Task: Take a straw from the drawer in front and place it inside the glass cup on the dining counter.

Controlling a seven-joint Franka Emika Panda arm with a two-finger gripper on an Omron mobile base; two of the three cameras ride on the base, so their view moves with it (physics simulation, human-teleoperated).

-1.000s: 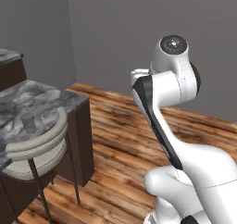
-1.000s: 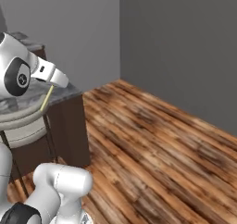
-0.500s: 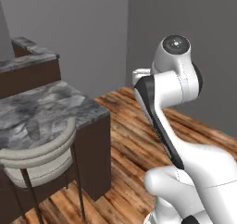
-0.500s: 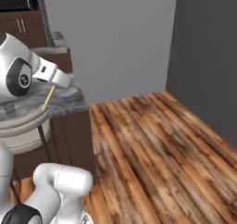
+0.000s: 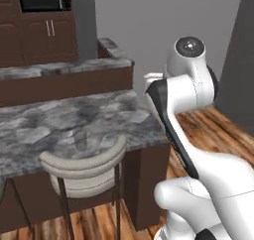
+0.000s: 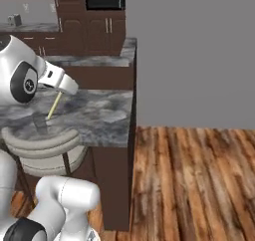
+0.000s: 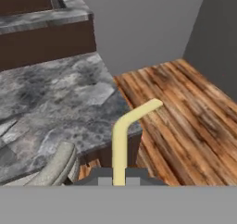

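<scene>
Hand [image 7: 118,177] pinches the straw [image 7: 121,140], held raised beside the dining counter [image 7: 55,98].

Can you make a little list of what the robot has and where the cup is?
holding: straw, pale yellow, bent at the far end
gripper: shut on the straw
glass cup: standing upright on the dining counter, nothing in it
chair: pale curved back, at the counter's near edge in front of the cup
floor: brown wood planks

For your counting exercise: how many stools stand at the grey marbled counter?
1. A pale round-backed stool stands at the dining counter's near edge, just in front of the glass cup. Others may stand beyond the left edge of the views.
</scene>
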